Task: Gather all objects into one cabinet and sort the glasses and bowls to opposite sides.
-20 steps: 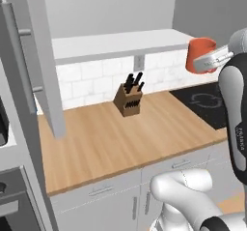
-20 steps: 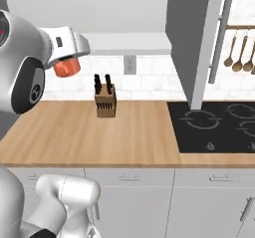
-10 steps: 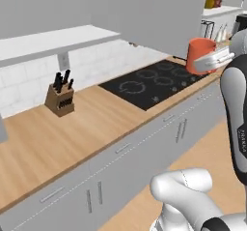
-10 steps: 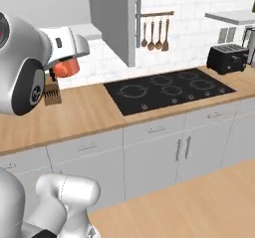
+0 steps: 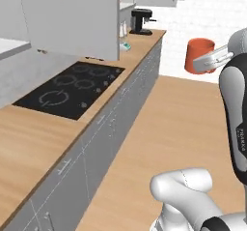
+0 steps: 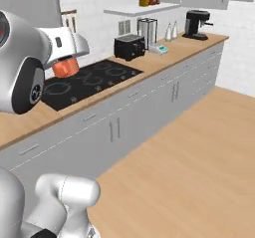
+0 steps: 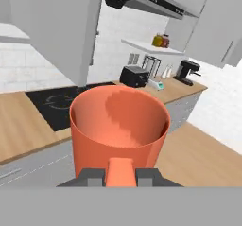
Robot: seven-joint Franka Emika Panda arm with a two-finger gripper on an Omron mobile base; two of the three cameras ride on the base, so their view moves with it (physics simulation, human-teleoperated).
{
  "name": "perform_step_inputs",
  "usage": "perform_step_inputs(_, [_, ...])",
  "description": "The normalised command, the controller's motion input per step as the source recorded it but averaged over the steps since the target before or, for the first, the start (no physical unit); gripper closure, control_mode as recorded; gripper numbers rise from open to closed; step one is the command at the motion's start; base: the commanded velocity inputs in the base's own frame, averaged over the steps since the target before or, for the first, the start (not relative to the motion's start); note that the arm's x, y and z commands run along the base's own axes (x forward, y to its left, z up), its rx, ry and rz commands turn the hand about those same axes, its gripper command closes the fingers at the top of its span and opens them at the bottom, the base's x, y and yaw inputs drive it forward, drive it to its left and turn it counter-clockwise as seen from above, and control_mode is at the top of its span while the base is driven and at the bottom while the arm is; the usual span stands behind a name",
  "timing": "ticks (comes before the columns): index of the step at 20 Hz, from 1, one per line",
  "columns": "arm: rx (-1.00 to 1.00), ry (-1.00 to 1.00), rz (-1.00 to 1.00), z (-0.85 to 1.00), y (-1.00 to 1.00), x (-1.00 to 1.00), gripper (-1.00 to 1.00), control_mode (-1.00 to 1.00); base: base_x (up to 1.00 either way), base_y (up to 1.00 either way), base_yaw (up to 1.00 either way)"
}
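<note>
My gripper [image 7: 121, 172] is clamped on the small orange-red cup with a handle, carried in the air out from the black cooktop [image 5: 70, 87], so by my judgement it is not yet shelved in any cabinet and the sorting remains.

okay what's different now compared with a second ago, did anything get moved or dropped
The base has swung round, so both base views have shifted from the knife block to the cooktop, toaster and coffee machine; that is camera motion, not moved items. Unchanged: the end effector stays shut on the orange-red cup, carried above the floor.
</note>
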Motion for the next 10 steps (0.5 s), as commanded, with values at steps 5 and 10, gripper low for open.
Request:
perform_step_inputs(5, [0.00, 0.00, 0.00, 0.00, 0.00, 0.00, 1.00, 1.00, 0.11, -0.18, -0.65])
perform_step_inputs(10, [0.00, 0.00, 0.00, 0.00, 0.00, 0.00, 1.00, 1.00, 0.99, -0.17, -0.25])
